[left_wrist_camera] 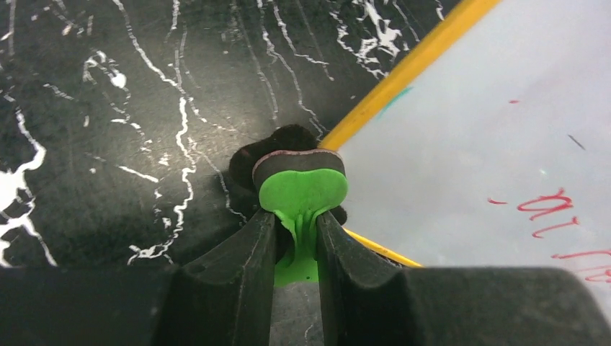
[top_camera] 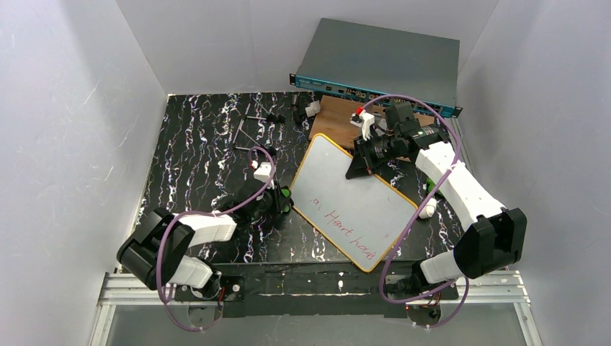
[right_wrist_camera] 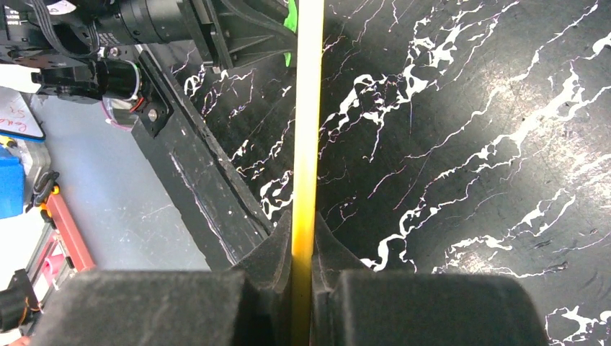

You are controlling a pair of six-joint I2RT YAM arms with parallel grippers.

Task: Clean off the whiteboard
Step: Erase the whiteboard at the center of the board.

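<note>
The whiteboard [top_camera: 353, 198] lies at an angle on the black marbled mat, white with a yellow frame and red handwriting [top_camera: 349, 231] on its near half. My left gripper [top_camera: 277, 202] is shut on a green eraser [left_wrist_camera: 302, 189] with a dark felt face, which sits at the board's left frame edge [left_wrist_camera: 403, 72], touching it. The red writing [left_wrist_camera: 547, 209] is to the right of the eraser, apart from it. My right gripper [top_camera: 358, 164] is shut on the board's far frame edge, and the yellow frame [right_wrist_camera: 306, 144] runs edge-on between its jaws [right_wrist_camera: 304, 238].
A brown wooden board [top_camera: 339, 119] lies behind the whiteboard, and a grey rack device [top_camera: 378, 61] leans at the back wall. Small tools [top_camera: 252, 126] lie on the mat at the back left. A white object [top_camera: 428, 210] rests by the board's right edge. White walls enclose the table.
</note>
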